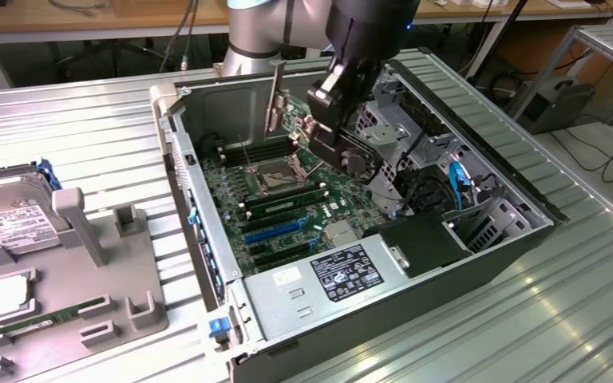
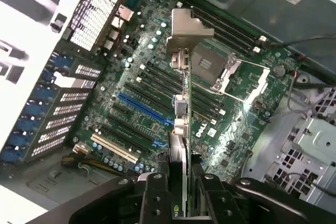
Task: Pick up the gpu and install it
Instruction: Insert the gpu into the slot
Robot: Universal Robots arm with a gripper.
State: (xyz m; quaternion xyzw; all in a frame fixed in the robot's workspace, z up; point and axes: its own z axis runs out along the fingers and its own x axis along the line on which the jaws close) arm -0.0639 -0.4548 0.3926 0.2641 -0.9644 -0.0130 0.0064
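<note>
GPU (image 1: 294,120) (image 2: 180,114) hangs upright, clamped between the jaws of the gripper (image 1: 322,120) (image 2: 186,192), above the motherboard (image 1: 285,199) inside the open computer case (image 1: 477,104). The case also holds a power supply (image 1: 328,279). In the exterior view, a grey tray (image 1: 125,271) at the exterior view's left carries a hard drive (image 1: 13,219) and a memory stick (image 1: 35,323). In the wrist view, the card appears edge-on over the expansion slots, one of them blue (image 2: 142,106).

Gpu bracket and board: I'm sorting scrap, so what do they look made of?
Bracket: thin sheet metal, matte silver-grey, with a folded tab at the end; whether steel or aluminium can't be told. Gpu board: green, likely fibreglass circuit laminate, held edge-on in the gripper.
</note>
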